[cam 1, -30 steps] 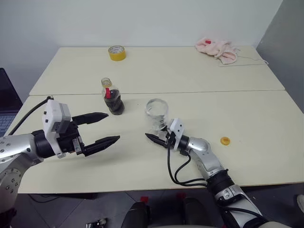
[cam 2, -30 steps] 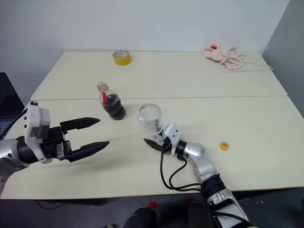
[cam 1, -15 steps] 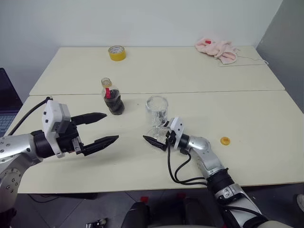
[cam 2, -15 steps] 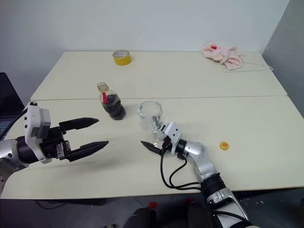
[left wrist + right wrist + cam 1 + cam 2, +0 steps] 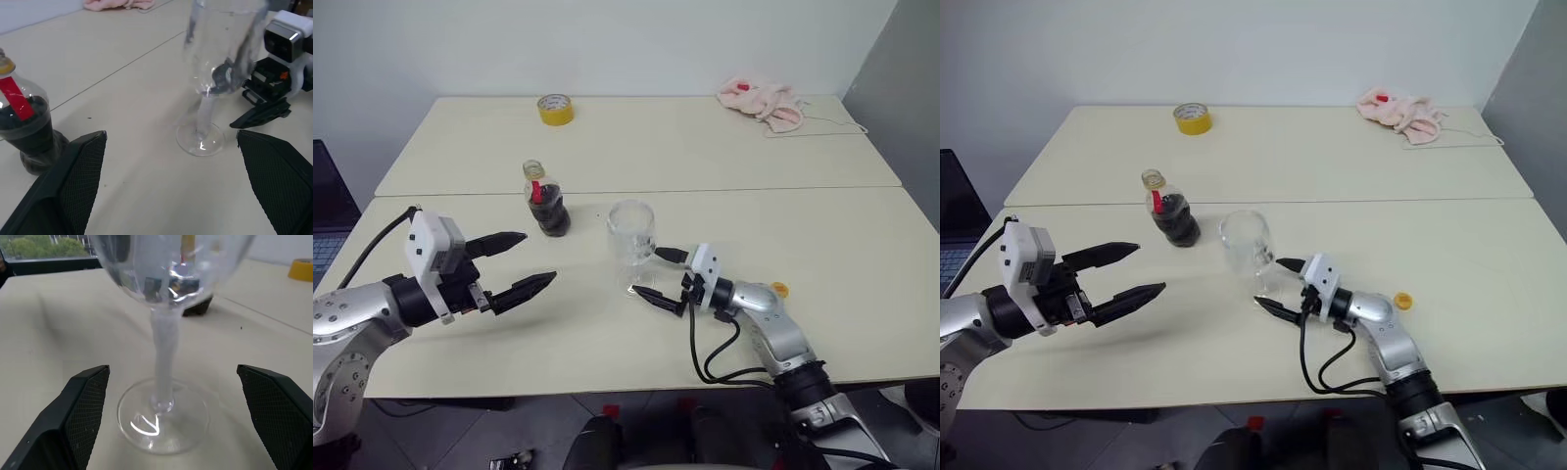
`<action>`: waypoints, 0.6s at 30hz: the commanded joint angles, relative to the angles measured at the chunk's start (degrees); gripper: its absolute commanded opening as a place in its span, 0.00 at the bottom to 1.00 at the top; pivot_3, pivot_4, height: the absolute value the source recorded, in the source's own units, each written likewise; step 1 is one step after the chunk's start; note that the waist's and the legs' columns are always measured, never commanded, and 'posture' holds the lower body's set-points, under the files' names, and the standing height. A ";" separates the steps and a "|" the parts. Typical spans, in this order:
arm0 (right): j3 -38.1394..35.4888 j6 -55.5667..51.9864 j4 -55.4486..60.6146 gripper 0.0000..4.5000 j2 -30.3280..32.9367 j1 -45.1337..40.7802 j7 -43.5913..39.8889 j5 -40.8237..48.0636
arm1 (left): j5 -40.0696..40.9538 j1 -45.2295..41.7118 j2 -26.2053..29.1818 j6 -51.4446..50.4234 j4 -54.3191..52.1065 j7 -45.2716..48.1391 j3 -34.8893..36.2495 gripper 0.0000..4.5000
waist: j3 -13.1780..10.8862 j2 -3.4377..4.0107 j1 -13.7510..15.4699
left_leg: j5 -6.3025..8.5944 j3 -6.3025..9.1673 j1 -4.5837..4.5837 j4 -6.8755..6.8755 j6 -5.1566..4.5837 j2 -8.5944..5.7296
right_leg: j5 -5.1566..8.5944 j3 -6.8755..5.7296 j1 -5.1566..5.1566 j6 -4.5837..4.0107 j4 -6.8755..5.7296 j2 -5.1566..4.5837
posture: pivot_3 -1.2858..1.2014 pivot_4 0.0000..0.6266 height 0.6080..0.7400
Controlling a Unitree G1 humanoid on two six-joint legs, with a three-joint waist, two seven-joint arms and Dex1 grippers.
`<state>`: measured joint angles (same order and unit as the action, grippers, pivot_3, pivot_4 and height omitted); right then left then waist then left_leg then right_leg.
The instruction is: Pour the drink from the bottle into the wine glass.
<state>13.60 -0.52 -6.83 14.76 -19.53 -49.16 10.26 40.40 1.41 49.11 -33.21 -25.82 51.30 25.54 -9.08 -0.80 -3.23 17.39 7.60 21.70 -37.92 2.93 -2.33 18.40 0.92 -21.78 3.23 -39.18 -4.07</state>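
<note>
bottle (image 5: 545, 206), red neck label, unreadable

Both arms are silver-grey metal with black joints. Each pincer — left (image 5: 521, 263), right (image 5: 660, 276) — has two long, tapered black fingers (image 5: 278, 176) with a fine cross-hatched texture, and carries a boxy white camera housing at the wrist. Black cables loop loosely beside each forearm — thicker on the right.

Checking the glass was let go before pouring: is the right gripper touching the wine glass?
Apart. In the right wrist view the right gripper is open, both fingers standing clear of the wine glass stem, table showing between.
</note>
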 commanded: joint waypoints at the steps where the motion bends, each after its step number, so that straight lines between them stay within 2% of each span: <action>1: -0.50 -2.23 7.18 0.99 2.78 1.89 -1.30 1.12 | 0.20 -0.48 -0.31 0.55 -0.73 -0.92 0.71 1.00 | 0.00 0.00 0.03 | 0.00 0.00 0.00 0.00 0.00 0.00 | 0.00 0.00 0.00 0.00 0.00 0.00 | 0.52 0.24 1.00; 5: -4.87 -7.65 18.24 0.99 10.40 8.24 -1.05 2.74 | -0.57 0.74 -2.48 0.94 -2.23 -3.89 0.39 1.00 | -0.01 0.01 0.57 | 0.01 0.00 0.03 -0.01 -0.01 -0.04 | 0.00 0.00 0.03 0.00 0.06 -0.03 | 0.52 0.24 1.00; 10: -11.76 -16.61 29.15 0.99 14.43 13.08 3.22 7.55 | -1.08 1.12 -6.19 0.92 -2.96 -8.52 -0.42 1.00 | 0.00 0.00 1.01 | 0.01 -0.01 0.00 -0.03 -0.03 0.00 | 0.00 0.01 0.08 0.01 0.08 -0.03 | 0.52 0.24 1.00; 12: -15.52 -20.57 34.09 0.99 17.10 14.88 3.80 10.08 | -3.89 -0.15 -9.76 3.45 -1.70 -12.84 -1.43 1.00 | 0.01 0.02 1.25 | 0.01 0.00 -0.02 -0.02 -0.03 0.02 | 0.00 0.00 0.09 0.01 0.07 0.00 | 0.52 0.24 1.00; 15: -19.28 -24.62 39.68 0.99 21.19 16.09 2.69 14.19 | -7.95 -0.98 -14.34 6.82 0.49 -17.08 -3.24 1.00 | 0.02 -0.02 1.61 | 0.01 -0.01 0.00 -0.06 -0.03 -0.06 | 0.00 -0.01 0.16 0.01 0.13 -0.05 | 0.52 0.24 1.00; 18: -21.75 -28.97 42.97 0.99 23.15 15.12 3.64 18.54 | -9.96 -0.71 -15.83 7.96 1.11 -17.79 -5.16 1.00 | 0.03 -0.03 1.63 | 0.02 0.00 -0.03 -0.08 -0.03 -0.05 | -0.01 -0.02 0.23 0.01 0.15 -0.06 | 0.52 0.24 1.00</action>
<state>-6.21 -27.59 32.84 37.43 -3.56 -45.97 25.71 31.69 0.94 33.22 -27.02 -23.87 34.21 20.76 -9.05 -0.83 -1.60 17.41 7.61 21.66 -37.98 2.89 -2.37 18.39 0.88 -21.54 3.25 -39.03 -4.11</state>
